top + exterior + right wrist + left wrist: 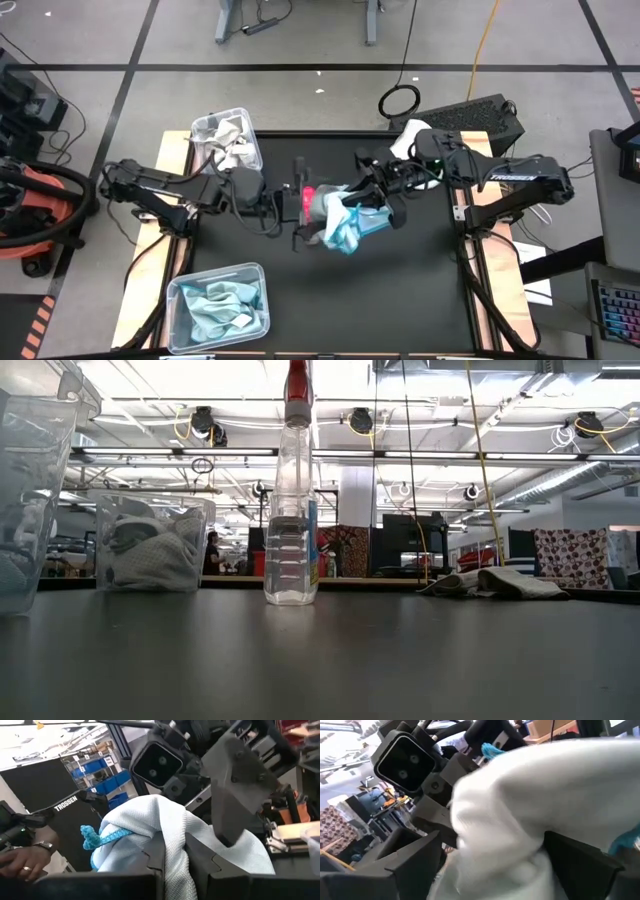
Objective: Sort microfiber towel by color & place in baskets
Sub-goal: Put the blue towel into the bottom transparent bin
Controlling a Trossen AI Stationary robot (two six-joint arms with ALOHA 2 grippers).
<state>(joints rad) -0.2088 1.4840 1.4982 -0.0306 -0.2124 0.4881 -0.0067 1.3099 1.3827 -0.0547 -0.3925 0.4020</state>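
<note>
Both grippers meet over the table's middle, high above it. My left gripper [312, 207] [495, 870] is closing on a light blue towel [325, 203]. My right gripper [368, 200] [175, 862] is shut on the same light blue towel [350, 228]. The far-left basket [250, 150] holds white towels and the near-left basket [262, 300] holds light blue ones. Another pale towel [408, 135] [490, 582] lies flat near the table's far right corner. The low view shows neither gripper. My left gripper is closing on a bunched fold of the light blue towel [520, 820] between its two fingers [415, 860], coming level from the table's left. The cloth bulges out past the fingers and is lifted clear of the table. My right gripper pinches a gathered fold of the light blue towel [170, 827] between its two fingers [202, 857], reaching in from the table's right. The towel is lifted clear and hangs slack below the fingers, with a blue stitched corner [95, 837] sticking out.
A clear spray bottle with a pink top [305, 195] [290, 490] stands upright on the table's middle, right under the left gripper. Both baskets sit along the table's left side. A person's hand [20, 860] shows beyond the table in the right wrist view.
</note>
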